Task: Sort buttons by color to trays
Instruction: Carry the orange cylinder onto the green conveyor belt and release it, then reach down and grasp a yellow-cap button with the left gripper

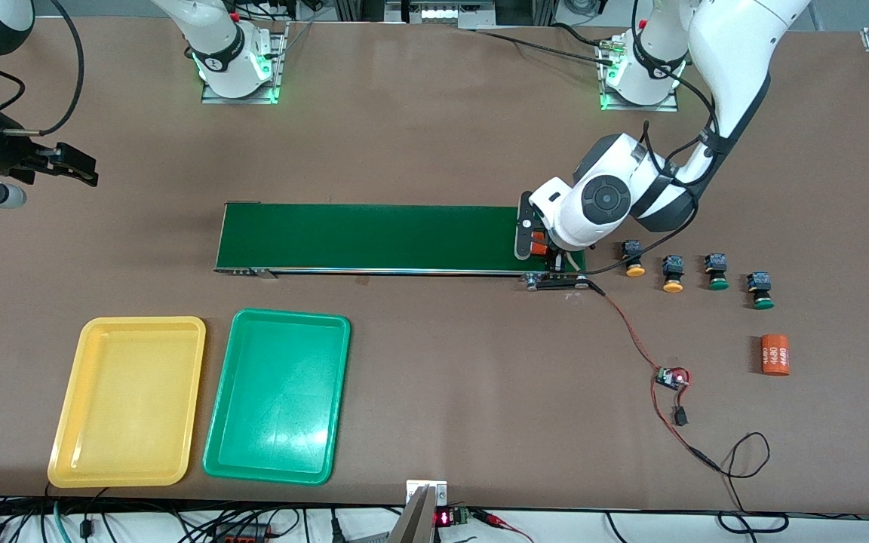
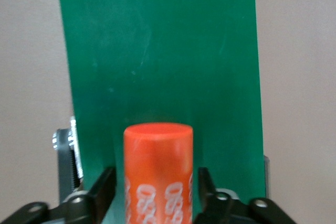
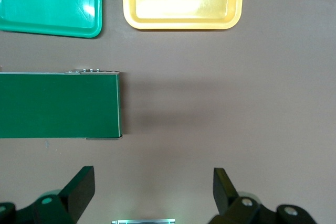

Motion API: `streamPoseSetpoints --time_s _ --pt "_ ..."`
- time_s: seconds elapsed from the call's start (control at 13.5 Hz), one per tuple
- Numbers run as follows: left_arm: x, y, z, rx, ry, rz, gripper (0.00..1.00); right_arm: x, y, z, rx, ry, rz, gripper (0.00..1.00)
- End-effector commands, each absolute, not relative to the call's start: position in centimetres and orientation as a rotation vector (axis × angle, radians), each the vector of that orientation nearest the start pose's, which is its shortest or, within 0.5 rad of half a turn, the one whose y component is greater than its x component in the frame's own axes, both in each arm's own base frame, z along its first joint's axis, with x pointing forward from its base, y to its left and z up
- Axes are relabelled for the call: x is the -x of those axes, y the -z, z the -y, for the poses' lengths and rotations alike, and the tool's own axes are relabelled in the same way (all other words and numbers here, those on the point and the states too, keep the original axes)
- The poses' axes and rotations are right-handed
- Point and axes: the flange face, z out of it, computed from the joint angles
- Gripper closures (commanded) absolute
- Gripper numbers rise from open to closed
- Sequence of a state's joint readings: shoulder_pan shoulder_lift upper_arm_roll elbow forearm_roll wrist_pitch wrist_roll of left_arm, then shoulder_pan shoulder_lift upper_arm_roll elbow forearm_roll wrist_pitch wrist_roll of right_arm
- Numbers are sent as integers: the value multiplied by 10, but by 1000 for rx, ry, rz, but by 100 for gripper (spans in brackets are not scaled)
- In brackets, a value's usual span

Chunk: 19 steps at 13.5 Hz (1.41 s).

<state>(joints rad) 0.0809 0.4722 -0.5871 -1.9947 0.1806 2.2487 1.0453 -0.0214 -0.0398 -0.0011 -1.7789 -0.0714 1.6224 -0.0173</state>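
Mostly hidden under its wrist, the left gripper [image 2: 155, 182] sits at the conveyor belt [image 1: 374, 237] end. Its jaws are parted around an orange "4680" cylinder [image 2: 157, 171], just clear of it on each side. Four buttons [image 1: 673, 275] line up at the belt's three o'clock. The yellow tray [image 1: 129, 400] and green tray [image 1: 277, 396] lie at seven. The right gripper [image 1: 72, 167] hangs wide open and holds nothing, over the table [image 1: 480, 392] at nine.

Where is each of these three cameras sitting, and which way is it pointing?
Front view: high up across the table, facing both robots; shows both arms, the yellow tray, green tray and four buttons.
Left wrist view: on the left arm, looking at the belt; left hand has fingers beside an orange cylinder.
Right wrist view: on the waiting right arm, looking down; right hand open.
Shared: the belt shows in all three; both trays in front and right wrist views.
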Motion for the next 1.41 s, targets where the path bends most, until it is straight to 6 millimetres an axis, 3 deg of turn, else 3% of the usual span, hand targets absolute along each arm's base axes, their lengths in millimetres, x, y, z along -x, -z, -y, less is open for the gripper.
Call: streamPoseSetpoints --time_s 0.0,0.15,0.3,0.45,0.59,0.82,0.96,1.19,1.34 --pt "-521 -279 267 2194 -149 -2377 0 -539 -550 10 3204 -185 13 0" --pt "-523 -311 263 2211 -181 -2308 0 -540 -551 10 3206 -183 13 0" --pt "-526 -340 253 2367 -262 -2090 0 -540 -551 10 3204 -183 15 0" --pt "-542 -346 231 2581 -297 -1802 0 -540 -551 10 3204 -183 13 0" --pt "-564 -350 189 2782 -276 -1453 0 -540 -551 9 3205 -173 13 0" --pt "-620 -364 112 2945 -214 -1214 0 -540 -550 9 3204 -178 16 0" --pt "-632 -372 64 3017 -218 -991 0 -540 -550 9 3204 -178 16 0" --pt "-629 -369 53 3101 -285 -506 0 -541 -550 9 3203 -170 13 0" --pt "-628 -371 44 3107 -316 -411 0 -541 -550 9 3203 -170 13 0"
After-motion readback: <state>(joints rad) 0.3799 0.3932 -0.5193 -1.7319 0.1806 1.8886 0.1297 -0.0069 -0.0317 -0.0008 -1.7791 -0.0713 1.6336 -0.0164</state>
